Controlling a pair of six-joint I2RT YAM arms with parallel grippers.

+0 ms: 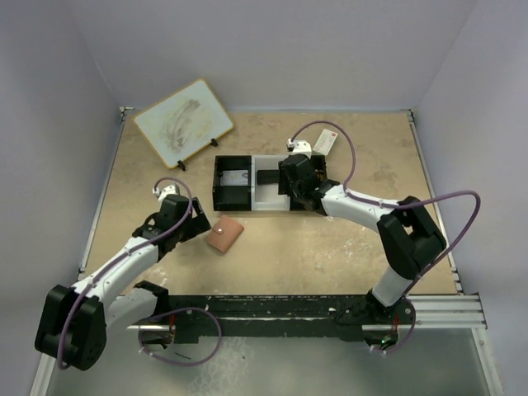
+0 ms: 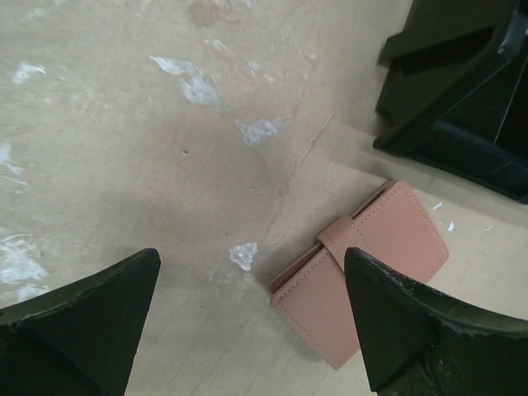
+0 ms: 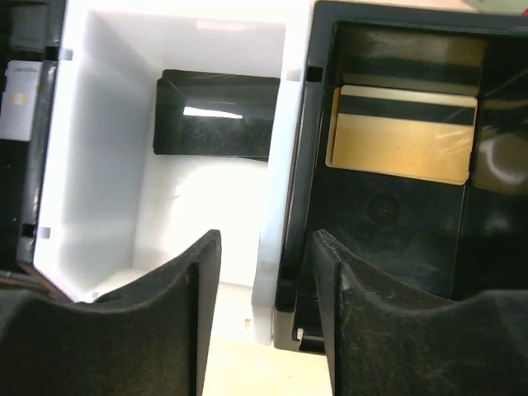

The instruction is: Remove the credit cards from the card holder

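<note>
Card holder [image 1: 223,235]: shut, strap across, flat on surface [image 1: 330,247]. Long axis runs diagonal to your left claw [image 2: 252,257] and sits just right of its centre. Left claw nearer: wide open, empty. Right claw [image 3: 266,239] part open, empty, over tray [image 1: 218,183], where cards [image 3: 402,140] lie.

The card holder [image 2: 375,264] is salmon pink, with stitching of the same tone along its edges. The tray [image 3: 99,181] has a white middle compartment and a black one on each side. In the white compartment there is a glossy black card [image 3: 216,115]. The right one holds a gold card [image 3: 402,139] with a black stripe, and the left one holds a pale card [image 3: 20,99], grey-white. The table [image 2: 124,148] is beige with whitish flecks. The board [image 1: 183,124] is white with grey smears and a yellow frame. The cables [image 1: 462,198] are purple.
</note>
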